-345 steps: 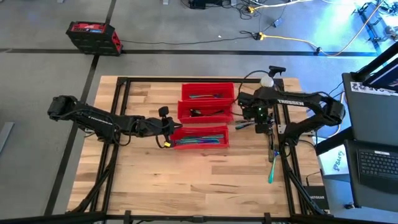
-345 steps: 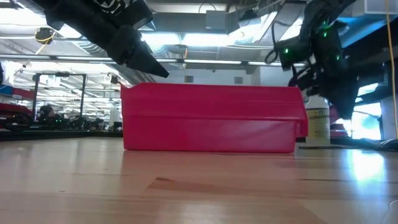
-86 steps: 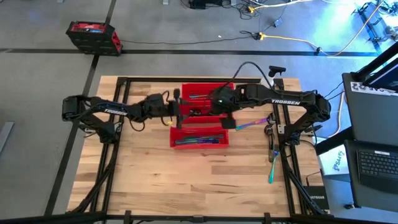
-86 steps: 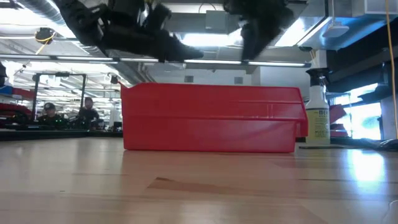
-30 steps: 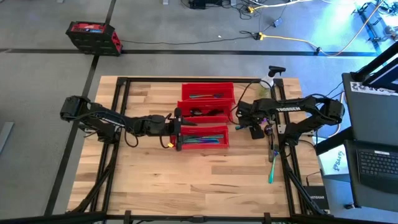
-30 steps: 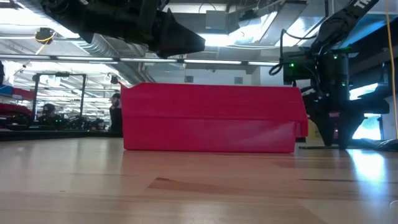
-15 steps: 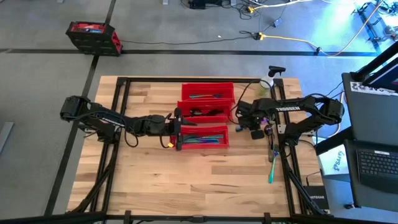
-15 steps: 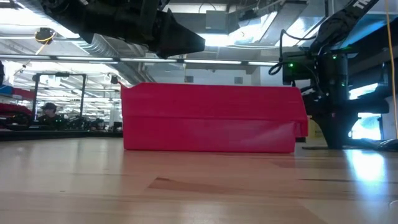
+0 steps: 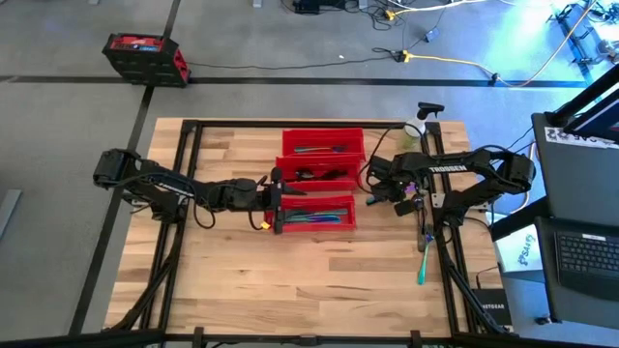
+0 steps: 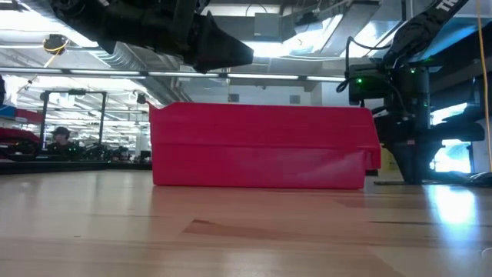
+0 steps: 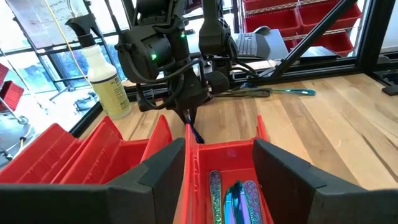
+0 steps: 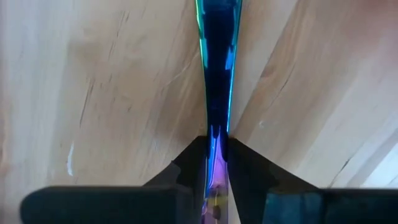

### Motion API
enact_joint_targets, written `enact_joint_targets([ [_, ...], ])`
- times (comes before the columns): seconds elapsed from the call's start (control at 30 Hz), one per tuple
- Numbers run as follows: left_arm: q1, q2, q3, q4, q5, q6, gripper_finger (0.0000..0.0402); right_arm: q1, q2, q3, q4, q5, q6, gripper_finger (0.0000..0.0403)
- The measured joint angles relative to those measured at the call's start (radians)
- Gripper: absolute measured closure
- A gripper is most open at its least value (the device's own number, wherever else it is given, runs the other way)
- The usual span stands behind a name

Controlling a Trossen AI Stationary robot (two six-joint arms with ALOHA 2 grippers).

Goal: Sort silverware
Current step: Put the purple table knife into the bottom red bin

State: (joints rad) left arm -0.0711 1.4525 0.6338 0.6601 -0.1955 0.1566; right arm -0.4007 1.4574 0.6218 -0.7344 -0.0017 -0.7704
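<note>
The step in hand was a pick-up: at the right centre of the high view the right hand [image 9: 396, 198] was down at the tabletop [image 9: 232, 280] just to the right of the red bins [image 9: 321, 141], and in the right wrist view its fingers [image 12: 193, 158] were pinched tight on a slim iridescent utensil [image 12: 216, 74] lying on the wood. The piece ran straight away from the fingers, dark blue along its middle with teal edges and a purple sheen where it was clamped; whether it was a spoon, fork or knife could not be told. The next move, as a judgement, called for lifting it clear of the wood and carrying it over to the bin holding matching pieces. More silverware [image 9: 423, 257] lay along the right edge of the tabletop, still unsorted. The left hand [image 9: 275, 201] waited at the left end of the nearest bin [image 11: 227, 152], fingers apart and gripping nothing, with blue-purple pieces [image 11: 232, 198] lying inside
</note>
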Motion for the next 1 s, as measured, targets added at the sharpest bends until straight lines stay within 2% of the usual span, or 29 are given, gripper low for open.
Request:
enact_joint_targets([
  [0.4,0.001,0.0,0.0,0.0,0.0,0.006,0.0226,-0.001,0.0,-0.002,0.023,-0.043,-0.032,0.0354],
  [1.0,0.002,0.0,0.0,0.002,-0.003,0.008,0.0226,-0.001,-0.007,-0.003,0.027,-0.052,-0.023,0.0354],
])
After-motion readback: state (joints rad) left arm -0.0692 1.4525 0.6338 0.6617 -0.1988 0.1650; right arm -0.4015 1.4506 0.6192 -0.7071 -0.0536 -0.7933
